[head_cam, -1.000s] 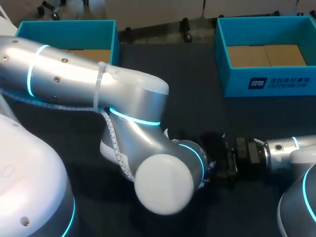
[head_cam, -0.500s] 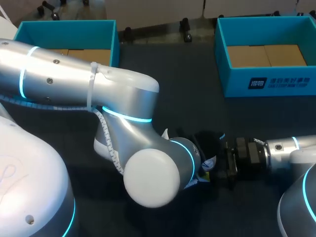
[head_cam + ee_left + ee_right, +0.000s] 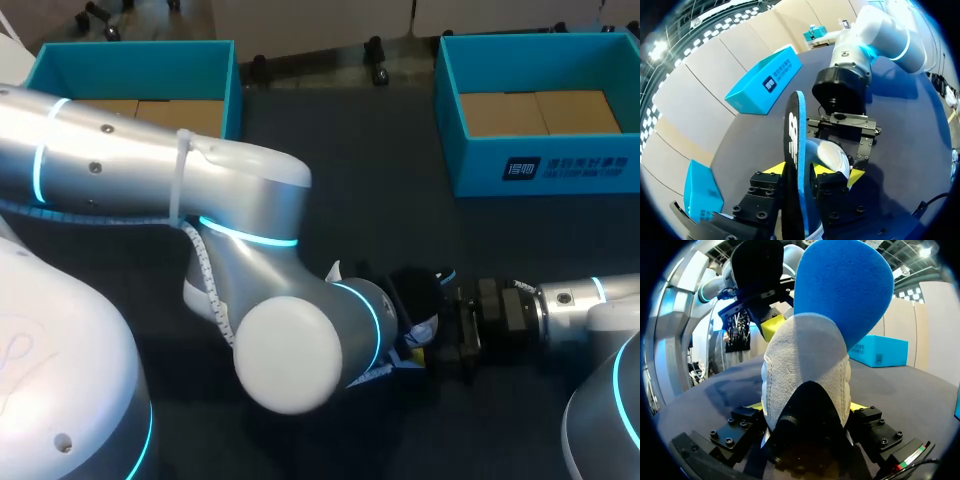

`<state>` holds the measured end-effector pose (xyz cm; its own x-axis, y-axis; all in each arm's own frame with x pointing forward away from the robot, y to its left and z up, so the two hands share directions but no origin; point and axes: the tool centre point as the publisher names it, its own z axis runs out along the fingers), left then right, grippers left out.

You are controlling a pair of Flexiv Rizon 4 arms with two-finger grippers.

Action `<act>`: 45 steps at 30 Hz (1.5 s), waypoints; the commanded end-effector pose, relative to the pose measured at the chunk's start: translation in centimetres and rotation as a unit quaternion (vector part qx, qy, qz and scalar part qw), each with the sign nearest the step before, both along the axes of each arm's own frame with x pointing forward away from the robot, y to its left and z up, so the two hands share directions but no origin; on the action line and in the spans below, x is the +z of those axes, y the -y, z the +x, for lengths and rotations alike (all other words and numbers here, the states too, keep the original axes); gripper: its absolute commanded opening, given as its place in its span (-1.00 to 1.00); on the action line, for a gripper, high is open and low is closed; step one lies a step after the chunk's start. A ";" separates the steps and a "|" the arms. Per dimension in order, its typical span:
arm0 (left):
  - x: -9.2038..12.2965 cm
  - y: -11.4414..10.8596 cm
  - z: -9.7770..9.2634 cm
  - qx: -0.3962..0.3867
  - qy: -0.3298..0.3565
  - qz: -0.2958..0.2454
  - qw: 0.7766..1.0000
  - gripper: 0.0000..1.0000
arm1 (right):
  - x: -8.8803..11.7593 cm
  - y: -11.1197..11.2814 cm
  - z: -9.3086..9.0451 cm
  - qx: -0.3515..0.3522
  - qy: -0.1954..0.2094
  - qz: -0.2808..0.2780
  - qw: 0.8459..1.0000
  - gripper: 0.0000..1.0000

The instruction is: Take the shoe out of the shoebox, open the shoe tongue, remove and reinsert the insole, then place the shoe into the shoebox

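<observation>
Insole (image 3: 794,140) handling is judged to be the step in hand. The blue insole is seen standing on edge, its lower end sunk in the shoe (image 3: 807,370) and its upper end raised well clear of the collar. Whether it is being drawn out or fed back in cannot be told from this moment.

The left gripper (image 3: 798,169) is clamped on the insole, one yellow tip pressed to each face. The right gripper (image 3: 805,406) is closed on the shoe at the heel, with a finger against each side.

On the table (image 3: 380,160), seen from above, the shoe is found at about five o'clock from the middle, largely hidden by the left arm (image 3: 250,200). One teal shoebox (image 3: 545,170) is set at one o'clock and a second teal box (image 3: 130,55) at eleven o'clock, both well apart from the shoe.

For the next move, a straight pull or push along the shoe's length is called for, with the heel held firmly. If the insole is being returned, its front end must be slid in flat so that it is not buckled.
</observation>
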<state>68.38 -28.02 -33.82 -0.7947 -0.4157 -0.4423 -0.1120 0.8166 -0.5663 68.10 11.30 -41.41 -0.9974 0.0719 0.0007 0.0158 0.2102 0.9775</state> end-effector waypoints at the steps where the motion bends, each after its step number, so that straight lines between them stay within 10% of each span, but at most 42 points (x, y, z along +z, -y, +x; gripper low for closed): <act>1: 0.0 -0.4 0.2 -0.006 -0.001 -0.006 1.000 -0.51 | 0.2 -0.1 -0.1 0.000 0.000 -0.003 1.000 -1.00; 5: 0.0 -0.3 0.3 -0.012 -0.005 -0.014 1.000 -1.00 | 0.2 -0.1 -0.1 0.000 0.000 -0.003 1.000 -1.00; 45: 7.7 1.8 -0.8 -0.012 -0.283 -0.058 0.957 -1.00 | 0.2 -0.1 -0.1 0.000 0.000 -0.003 1.000 -1.00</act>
